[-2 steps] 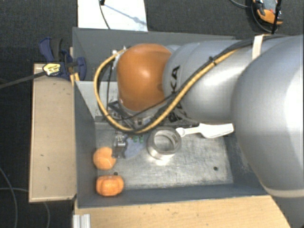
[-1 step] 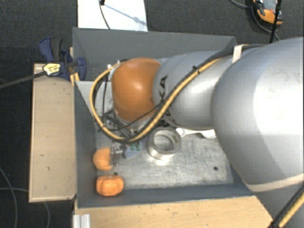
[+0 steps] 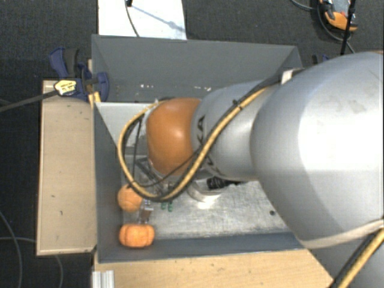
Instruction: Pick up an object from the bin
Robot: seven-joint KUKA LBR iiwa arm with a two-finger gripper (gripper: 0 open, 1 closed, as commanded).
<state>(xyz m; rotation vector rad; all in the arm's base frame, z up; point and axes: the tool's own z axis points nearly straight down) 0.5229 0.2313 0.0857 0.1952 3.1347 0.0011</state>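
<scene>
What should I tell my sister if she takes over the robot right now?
End effector: down low in the near-left corner of the grey metal bin, under the arm's orange wrist cover. Whether it is open or shut cannot be seen.
Things: a small round orange ball sits right beside it. An orange ribbed pumpkin-shaped toy lies just nearer, by the front wall. A white round thing is partly hidden under the arm.
Done: nothing is seen held or lifted.
Left: grip one thing, probably the ball, and lift it out.

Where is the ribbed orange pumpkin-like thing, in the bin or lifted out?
In. The ribbed orange thing lies on the floor of the bin, in the view's lower left corner, beside the front wall.
</scene>
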